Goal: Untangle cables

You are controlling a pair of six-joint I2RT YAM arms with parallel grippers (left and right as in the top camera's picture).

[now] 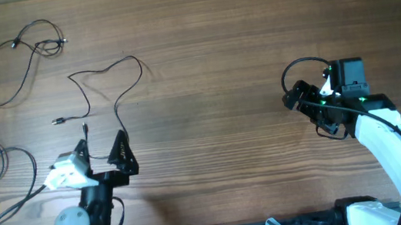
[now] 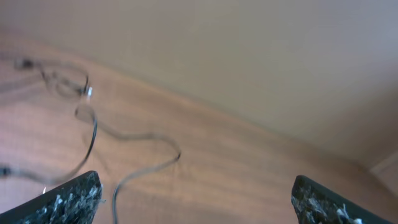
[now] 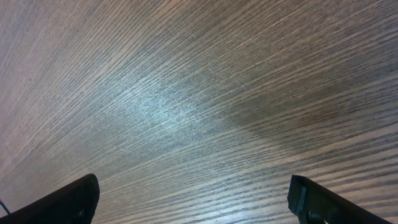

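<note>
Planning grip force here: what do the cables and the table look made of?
Cables: thin black cords, probably rubber or plastic jacketed, matte; they lie in soft, loose curves. Their plug ends glint, so perhaps metal, though they are too small to be sure. Table: wood or wood-look laminate, with fine grain lines and a faint sheen in the right wrist view.

The surface (image 1: 251, 28) is a broad sheet of warm brown wood, its grain running in long fine lines from side to side. Soft light falls on it and leaves a pale, cool sheen across one patch. Beyond its far edge stands a plain beige wall (image 2: 261, 43), bare and darker toward the right.
</note>
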